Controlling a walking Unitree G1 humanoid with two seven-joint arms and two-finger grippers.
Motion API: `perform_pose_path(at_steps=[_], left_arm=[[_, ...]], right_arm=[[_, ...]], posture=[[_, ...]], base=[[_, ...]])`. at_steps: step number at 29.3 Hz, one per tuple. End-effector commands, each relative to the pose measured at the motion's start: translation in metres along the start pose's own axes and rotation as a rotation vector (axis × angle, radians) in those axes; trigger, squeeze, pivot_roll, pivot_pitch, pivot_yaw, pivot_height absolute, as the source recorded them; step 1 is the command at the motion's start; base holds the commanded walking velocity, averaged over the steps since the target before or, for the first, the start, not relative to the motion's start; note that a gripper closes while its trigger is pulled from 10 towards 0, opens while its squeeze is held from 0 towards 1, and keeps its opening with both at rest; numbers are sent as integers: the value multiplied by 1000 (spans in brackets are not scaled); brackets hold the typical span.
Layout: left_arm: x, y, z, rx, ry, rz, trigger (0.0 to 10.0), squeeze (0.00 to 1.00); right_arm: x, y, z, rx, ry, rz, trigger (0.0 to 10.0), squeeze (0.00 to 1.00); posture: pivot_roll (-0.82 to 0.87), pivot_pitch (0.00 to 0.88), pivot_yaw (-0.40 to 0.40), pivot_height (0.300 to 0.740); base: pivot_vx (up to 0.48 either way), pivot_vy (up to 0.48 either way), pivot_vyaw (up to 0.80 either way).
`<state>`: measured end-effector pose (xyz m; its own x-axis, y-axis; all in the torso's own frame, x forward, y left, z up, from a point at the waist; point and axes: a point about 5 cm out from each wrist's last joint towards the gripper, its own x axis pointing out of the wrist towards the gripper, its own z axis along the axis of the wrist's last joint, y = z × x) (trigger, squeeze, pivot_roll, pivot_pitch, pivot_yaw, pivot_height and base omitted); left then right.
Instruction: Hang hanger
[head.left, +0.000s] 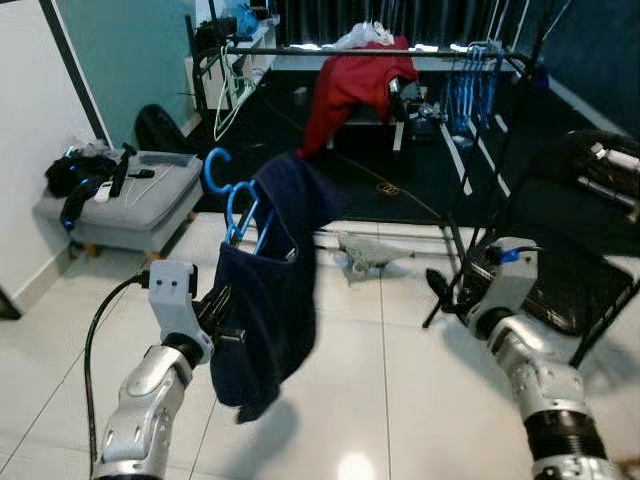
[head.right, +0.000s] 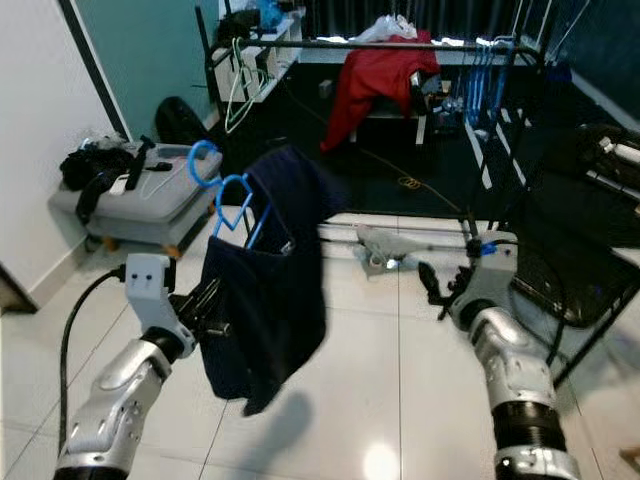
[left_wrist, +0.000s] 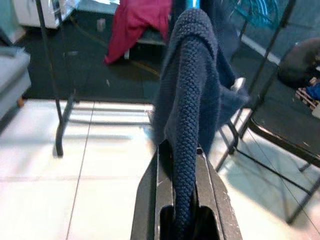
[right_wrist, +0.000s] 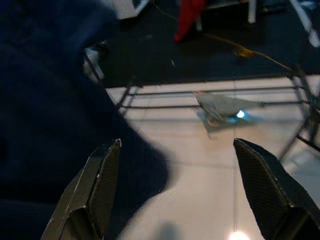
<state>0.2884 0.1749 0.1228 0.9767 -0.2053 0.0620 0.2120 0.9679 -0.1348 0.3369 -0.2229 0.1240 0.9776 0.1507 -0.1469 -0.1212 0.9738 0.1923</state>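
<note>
On the white tiled floor short of the clothes rack (head.left: 370, 50), the left gripper (head.left: 222, 322) is clenched on the dark navy knitted garment (head.left: 275, 300) draped over the blue hanger (head.left: 232, 205); the left wrist view shows the knit pinched between both black fingers, with the hanger's blue neck rising above it. The hook stands upright and free, above and behind the gripper, well apart from the rack's black top bar. The right gripper (head.left: 447, 290) is released, its fingers spread wide, hovering beside the garment without touching it. Judgement: the step in hand is carrying the loaded hanger to the bar. To do it well, the robot should close the remaining floor gap squarely, keep the hook upright and facing the bar, raise it above bar height, then lower it into a bare stretch between the red garment (head.left: 345, 85) and the cluster of blue hangers (head.left: 470, 75). Since the grip is on cloth, not on plastic, the hanger may swing or slip; slow motion and a steadying right gripper are advisable.
</note>
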Motion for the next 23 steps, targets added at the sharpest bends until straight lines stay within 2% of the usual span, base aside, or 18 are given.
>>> perform_pose_path(at_steps=[1, 5, 9, 13, 15, 20, 22, 23], left_arm=[[3, -2, 12, 25, -56, -14, 10000, 0], [6, -8, 19, 43, -83, -40, 10000, 0], [11, -18, 33, 54, -124, -76, 10000, 0], [13, -24, 37, 61, -132, -94, 10000, 0], [16, -31, 44, 75, -142, -103, 10000, 0], [21, -31, 48, 105, -135, -67, 10000, 0], [25, -30, 51, 131, -128, -34, 10000, 0], [30, -29, 55, 174, -118, -5, 10000, 0]], right_arm=[[0, 3, 3, -20, -23, 13, 10000, 0], [4, 12, 8, -23, -42, 47, 10000, 0], [8, 19, 12, -13, -46, 72, 10000, 0], [9, 21, 13, -12, -52, 79, 10000, 0], [11, 25, 16, -8, -70, 97, 10000, 0], [11, 29, 19, -19, -83, 115, 10000, 0], [10, 30, 20, -25, -90, 124, 10000, 0], [10, 31, 21, -31, -100, 133, 10000, 0]], posture=[[-91, 0, 18, 740], [-90, 0, 17, 740], [-82, 0, 13, 740], [-72, 0, 11, 740], [-77, 0, 15, 740], [-79, 0, 17, 740], [-81, 0, 17, 740], [-82, 0, 21, 740]], base=[[480, 0, 0], [480, 0, -272], [480, 0, -800], [480, 0, -800], [480, 0, 0], [480, 0, 0], [480, 0, 0], [480, 0, 0]])
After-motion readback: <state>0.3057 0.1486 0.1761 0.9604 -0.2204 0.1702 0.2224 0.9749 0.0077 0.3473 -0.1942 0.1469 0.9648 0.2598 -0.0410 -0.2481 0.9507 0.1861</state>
